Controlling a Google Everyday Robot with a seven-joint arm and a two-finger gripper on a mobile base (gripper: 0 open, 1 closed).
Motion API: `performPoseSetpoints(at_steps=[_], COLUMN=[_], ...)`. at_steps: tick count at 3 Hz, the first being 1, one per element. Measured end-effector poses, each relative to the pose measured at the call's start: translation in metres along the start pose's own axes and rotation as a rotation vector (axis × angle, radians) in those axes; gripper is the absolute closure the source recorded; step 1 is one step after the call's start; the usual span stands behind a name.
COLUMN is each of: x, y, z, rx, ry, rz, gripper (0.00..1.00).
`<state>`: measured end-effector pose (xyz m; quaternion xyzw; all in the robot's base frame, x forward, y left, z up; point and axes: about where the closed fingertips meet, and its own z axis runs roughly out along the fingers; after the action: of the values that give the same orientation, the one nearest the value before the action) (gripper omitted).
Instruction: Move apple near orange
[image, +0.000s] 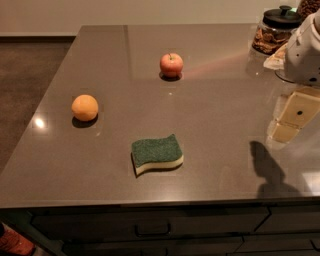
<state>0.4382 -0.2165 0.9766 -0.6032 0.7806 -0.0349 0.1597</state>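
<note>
Dark grey-brown countertop (210, 150) fills the shot, glossy, w/ a bright light glint (38, 122) near its left edge. Pale wall (150, 10) runs along the back. Brown floor (25, 75) drops away on the left. Below the front edge, dark drawers (210, 224), one w/ a handle (152, 230)

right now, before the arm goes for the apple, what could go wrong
The gripper hangs at the right of the counter, far from the apple. The round apple may roll if nudged off-centre. Set down too close, it could knock the orange toward the counter's left edge. A low path might clip the sponge.
</note>
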Motion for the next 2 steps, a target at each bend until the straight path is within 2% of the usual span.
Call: performPoseSetpoints(at_steps=[1,2], x=[0.000,-0.009], y=[0.000,-0.014], z=[0.000,0.009], rx=[0.000,-0.009], ry=[0.000,-0.027], rz=[0.000,0.019], gripper=[0.00,0.00])
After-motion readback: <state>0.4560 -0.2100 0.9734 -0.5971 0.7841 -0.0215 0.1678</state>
